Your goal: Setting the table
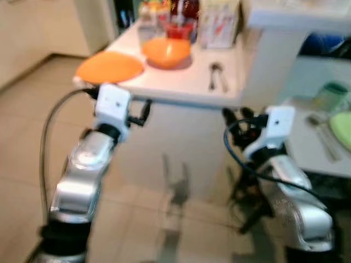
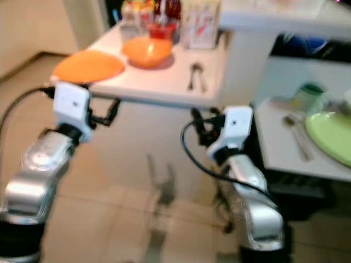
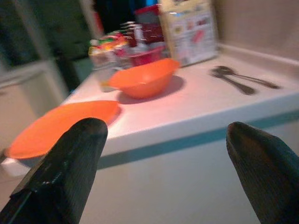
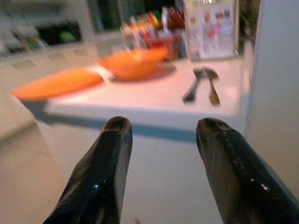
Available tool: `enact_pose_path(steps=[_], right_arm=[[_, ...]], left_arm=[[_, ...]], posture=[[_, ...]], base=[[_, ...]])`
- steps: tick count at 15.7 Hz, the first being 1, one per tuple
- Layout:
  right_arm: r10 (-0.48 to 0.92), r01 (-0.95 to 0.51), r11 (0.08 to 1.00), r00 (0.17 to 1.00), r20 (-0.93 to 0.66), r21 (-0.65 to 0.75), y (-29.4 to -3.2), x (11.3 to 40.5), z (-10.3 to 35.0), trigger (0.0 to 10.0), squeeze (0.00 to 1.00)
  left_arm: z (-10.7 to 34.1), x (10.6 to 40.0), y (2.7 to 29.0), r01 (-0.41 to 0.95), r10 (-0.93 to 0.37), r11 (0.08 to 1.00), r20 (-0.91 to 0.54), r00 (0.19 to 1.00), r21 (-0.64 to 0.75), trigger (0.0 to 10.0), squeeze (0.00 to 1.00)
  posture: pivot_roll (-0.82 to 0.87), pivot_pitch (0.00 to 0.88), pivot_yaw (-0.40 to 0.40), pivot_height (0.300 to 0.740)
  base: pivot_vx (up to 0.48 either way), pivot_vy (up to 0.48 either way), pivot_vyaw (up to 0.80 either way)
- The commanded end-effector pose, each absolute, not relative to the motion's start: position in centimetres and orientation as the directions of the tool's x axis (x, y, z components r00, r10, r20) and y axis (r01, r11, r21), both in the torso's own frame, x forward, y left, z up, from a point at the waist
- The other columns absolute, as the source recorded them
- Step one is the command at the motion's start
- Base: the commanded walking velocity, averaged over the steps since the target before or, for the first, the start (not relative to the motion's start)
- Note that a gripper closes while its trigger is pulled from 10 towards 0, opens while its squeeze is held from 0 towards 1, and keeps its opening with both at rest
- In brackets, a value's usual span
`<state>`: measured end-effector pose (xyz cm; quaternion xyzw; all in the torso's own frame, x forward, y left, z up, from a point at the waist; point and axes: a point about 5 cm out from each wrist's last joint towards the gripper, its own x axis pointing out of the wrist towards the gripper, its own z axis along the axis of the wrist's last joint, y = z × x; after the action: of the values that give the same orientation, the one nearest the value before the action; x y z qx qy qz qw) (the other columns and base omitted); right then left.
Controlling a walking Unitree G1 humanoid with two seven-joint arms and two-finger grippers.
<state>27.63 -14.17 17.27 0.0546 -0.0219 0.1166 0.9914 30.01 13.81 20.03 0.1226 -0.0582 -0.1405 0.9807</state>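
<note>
An orange plate [image 1: 109,67] lies at the near left corner of a white counter [image 1: 181,93]. Behind it sits an orange bowl [image 1: 167,52], and two spoons [image 1: 218,76] lie to the right. My left gripper [image 1: 143,112] hangs open just in front of the counter's edge, near the plate. The right gripper [image 1: 235,118] is also open and empty, in front of the edge near the spoons. Along the left wrist's fingers [image 3: 70,168] I see the plate [image 3: 60,126], the bowl [image 3: 147,79] and the spoons [image 3: 240,80]. The right wrist view has the bowl [image 4: 133,63] and the spoons [image 4: 201,86] beyond the open fingers [image 4: 107,168].
Bottles, jars and a printed carton [image 1: 219,24] crowd the back of the counter. A lower white table [image 2: 285,150] at the right carries a green plate [image 2: 329,134], a green cup [image 2: 310,96] and cutlery [image 2: 296,134]. Tiled floor spreads below and to the left.
</note>
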Motion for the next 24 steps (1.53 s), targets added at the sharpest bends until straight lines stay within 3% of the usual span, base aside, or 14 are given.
enact_pose_path(steps=[1,14,18,24], right_arm=[[0.250,-0.255,0.963,0.966,0.063,0.086,-13.5,27.9,17.7,10.0,0.00],[0.187,-0.185,0.982,0.980,0.061,-0.030,-13.6,29.0,17.9,10.0,0.00],[0.183,-0.182,0.983,0.981,0.068,-0.030,-13.6,29.1,18.0,10.0,0.00],[0.167,-0.165,0.986,0.982,0.083,-0.026,-13.7,29.5,18.4,10.0,0.00]], left_arm=[[20.5,30.2,14.3,0.232,-0.266,0.932,0.092,0.960,0.279,10.0,0.00],[20.6,30.5,14.2,0.227,-0.261,0.935,0.097,0.960,0.274,10.0,0.00],[21.0,30.8,14.5,0.185,-0.227,0.937,0.115,0.967,0.297,10.0,0.00],[21.0,31.1,14.9,0.140,-0.174,0.958,0.116,0.978,0.250,10.0,0.00]], posture=[[0.04,0.000,0.008,0.740],[0.03,0.000,0.012,0.740],[0.03,0.000,0.012,0.740],[0.03,0.000,0.010,0.740]], base=[[0.000,0.439,0.00],[0.000,0.441,0.00],[0.000,-0.480,0.00],[0.000,0.000,0.00]])
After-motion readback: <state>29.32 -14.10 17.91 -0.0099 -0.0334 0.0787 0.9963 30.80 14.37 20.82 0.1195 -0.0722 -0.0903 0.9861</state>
